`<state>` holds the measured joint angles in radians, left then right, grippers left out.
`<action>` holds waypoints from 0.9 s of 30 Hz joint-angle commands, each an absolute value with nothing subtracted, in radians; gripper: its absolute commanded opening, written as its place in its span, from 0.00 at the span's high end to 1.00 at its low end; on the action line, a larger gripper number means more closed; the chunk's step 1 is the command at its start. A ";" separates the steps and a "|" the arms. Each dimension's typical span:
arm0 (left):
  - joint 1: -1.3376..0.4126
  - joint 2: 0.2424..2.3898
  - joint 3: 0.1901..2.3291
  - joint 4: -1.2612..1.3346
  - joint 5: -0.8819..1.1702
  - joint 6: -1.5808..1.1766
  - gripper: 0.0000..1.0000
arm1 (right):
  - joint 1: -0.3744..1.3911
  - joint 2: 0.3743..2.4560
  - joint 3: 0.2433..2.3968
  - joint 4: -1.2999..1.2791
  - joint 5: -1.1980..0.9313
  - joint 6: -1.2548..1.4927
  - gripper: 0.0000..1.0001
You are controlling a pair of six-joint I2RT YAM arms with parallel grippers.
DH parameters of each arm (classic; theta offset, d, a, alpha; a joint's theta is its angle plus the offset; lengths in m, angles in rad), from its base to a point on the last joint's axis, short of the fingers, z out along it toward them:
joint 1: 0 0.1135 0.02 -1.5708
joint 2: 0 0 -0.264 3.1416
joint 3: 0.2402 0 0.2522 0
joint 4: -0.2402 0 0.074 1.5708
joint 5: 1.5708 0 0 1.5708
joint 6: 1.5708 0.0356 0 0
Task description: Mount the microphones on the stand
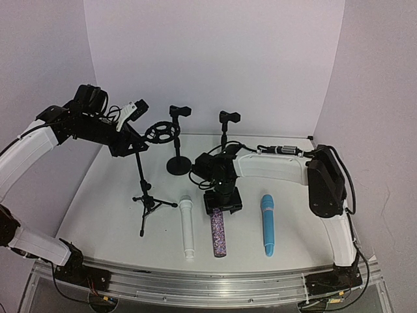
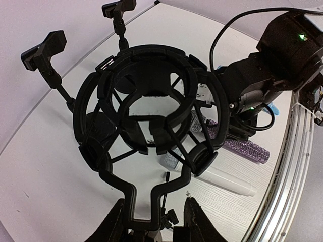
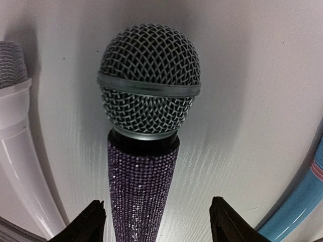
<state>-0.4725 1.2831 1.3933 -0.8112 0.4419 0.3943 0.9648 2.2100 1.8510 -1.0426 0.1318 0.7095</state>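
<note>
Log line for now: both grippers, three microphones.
left gripper: astride shock mount stem, grip unclear | right gripper: open, straddling purple microphone | white microphone, blue microphone: lying on table

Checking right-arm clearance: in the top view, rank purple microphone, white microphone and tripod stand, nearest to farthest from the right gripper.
1. Purple microphone, directly under the right gripper.
2. White microphone, next on its left.
3. Tripod stand, farthest left.

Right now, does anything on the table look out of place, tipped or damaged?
Nothing stands out. The white microphone, purple microphone and blue microphone lie side by side, intact. The tripod stand, middle stand and right stand are upright.
</note>
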 commanded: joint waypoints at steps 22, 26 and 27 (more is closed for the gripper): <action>-0.472 1.255 1.428 -0.804 0.479 0.385 1.00 | 0.946 2.341 1.981 -1.100 0.127 0.701 1.00; -0.473 1.249 1.425 -0.820 0.484 0.397 1.00 | 0.943 2.242 2.060 -1.098 0.162 0.610 1.00; -0.473 1.248 1.422 -0.821 0.486 0.400 1.00 | 0.942 2.210 2.090 -1.089 0.173 0.579 1.00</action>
